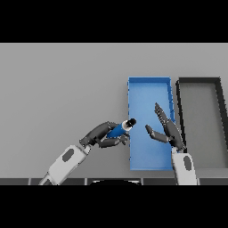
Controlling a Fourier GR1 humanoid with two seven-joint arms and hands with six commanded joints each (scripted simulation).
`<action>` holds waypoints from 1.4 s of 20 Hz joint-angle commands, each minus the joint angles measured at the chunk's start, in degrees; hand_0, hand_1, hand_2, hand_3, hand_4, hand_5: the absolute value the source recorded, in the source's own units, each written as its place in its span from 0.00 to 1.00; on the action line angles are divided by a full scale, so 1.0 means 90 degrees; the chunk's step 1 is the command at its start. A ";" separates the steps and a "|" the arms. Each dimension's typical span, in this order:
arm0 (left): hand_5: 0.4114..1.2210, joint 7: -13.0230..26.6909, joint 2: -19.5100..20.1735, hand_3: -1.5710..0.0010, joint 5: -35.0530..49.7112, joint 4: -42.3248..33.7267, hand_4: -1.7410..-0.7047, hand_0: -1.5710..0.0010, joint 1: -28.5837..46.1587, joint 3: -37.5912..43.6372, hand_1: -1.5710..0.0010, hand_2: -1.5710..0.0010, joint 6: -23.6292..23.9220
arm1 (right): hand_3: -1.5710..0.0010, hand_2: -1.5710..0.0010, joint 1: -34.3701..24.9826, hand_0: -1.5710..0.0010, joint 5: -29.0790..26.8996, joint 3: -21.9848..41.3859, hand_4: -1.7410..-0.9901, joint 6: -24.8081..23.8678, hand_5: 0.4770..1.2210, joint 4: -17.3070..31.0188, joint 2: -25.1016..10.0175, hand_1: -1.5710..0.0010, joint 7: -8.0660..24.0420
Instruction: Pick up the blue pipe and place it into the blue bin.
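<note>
Grey table (pixel 62 89): blue bin (pixel 149 87) holds no pipe.

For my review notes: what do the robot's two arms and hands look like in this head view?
Both arms have white, boxy forearm shells, each bearing a dark grey oval patch. The left hand and the right hand are dark grey to black, with slender segmented fingers and a thumb. No cables, sleeves or lettering show.
</note>
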 commanded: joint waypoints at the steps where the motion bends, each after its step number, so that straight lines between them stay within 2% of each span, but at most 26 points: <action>1: 1.00 -0.0003 0.0004 0.08 -0.0055 0.0017 0.01 0.00 0.0000 -0.0012 0.00 0.00 0.0037 | 1.00 1.00 0.0040 1.00 -0.0126 -0.0042 0.73 0.0138 0.19 -0.0031 -0.0071 1.00 -0.0130; 3: 1.00 -0.0075 0.0033 0.08 -0.0021 0.0028 0.01 0.00 0.0028 -0.0012 0.00 0.00 0.0005 | 1.00 1.00 -0.0123 1.00 -0.0842 -0.0155 0.72 0.0657 0.17 -0.0272 -0.0208 1.00 -0.0083; 7: 1.00 0.0023 -0.0017 0.08 -0.0068 0.0014 0.01 0.00 -0.0049 -0.0103 0.00 0.00 0.0061 | 1.00 1.00 -0.0516 1.00 -0.2056 -0.0067 0.68 0.1644 0.10 -0.0865 -0.0765 1.00 0.0826; 10: 1.00 0.0012 0.0027 0.08 0.0030 -0.0037 0.01 0.00 -0.0052 -0.0041 0.00 0.00 0.0092 | 1.00 1.00 -0.0928 1.00 -0.2486 0.0099 0.62 0.2127 0.06 -0.1280 -0.1200 1.00 0.1185; 13: 1.00 -0.0061 0.0094 0.08 0.0015 0.0013 0.01 0.00 -0.0013 -0.0096 0.00 0.00 0.0066 | 1.00 1.00 -0.1290 1.00 -0.3024 0.0402 0.58 0.2387 0.06 -0.1703 -0.1343 1.00 0.1584; 16: 1.00 -0.0029 0.0042 0.09 -0.0037 0.0112 0.01 0.00 -0.0126 -0.0115 0.00 0.00 0.0132 | 1.00 1.00 -0.1680 1.00 -0.3178 0.0627 0.59 0.2523 0.06 -0.1952 -0.1462 1.00 0.1892; 17: 1.00 -0.0016 0.0030 0.09 -0.0030 0.0176 0.01 0.00 -0.0197 -0.0094 0.00 0.00 0.0140 | 1.00 1.00 -0.1830 1.00 -0.3199 0.0773 0.59 0.2562 0.07 -0.2002 -0.1417 1.00 0.2007; 21: 1.00 -0.0103 0.0096 0.09 0.0116 0.0147 0.01 0.00 -0.0212 -0.0087 0.00 0.00 0.0068 | 1.00 1.00 -0.2277 1.00 -0.3117 0.1043 0.59 0.2882 0.07 -0.1945 -0.1313 1.00 0.2017; 23: 1.00 -0.0166 0.0086 0.08 0.0126 0.0243 0.01 0.00 -0.0280 -0.0103 0.00 0.00 0.0008 | 1.00 1.00 -0.2690 1.00 -0.3160 0.1181 0.63 0.2937 0.07 -0.1773 -0.1169 1.00 0.2153; 28: 1.00 -0.0282 0.0132 0.04 0.0376 0.0313 0.01 0.00 -0.0333 -0.0088 0.00 0.00 -0.0164 | 1.00 1.00 -0.3147 1.00 -0.2994 0.1534 0.69 0.2928 0.06 -0.1468 -0.0701 1.00 0.2484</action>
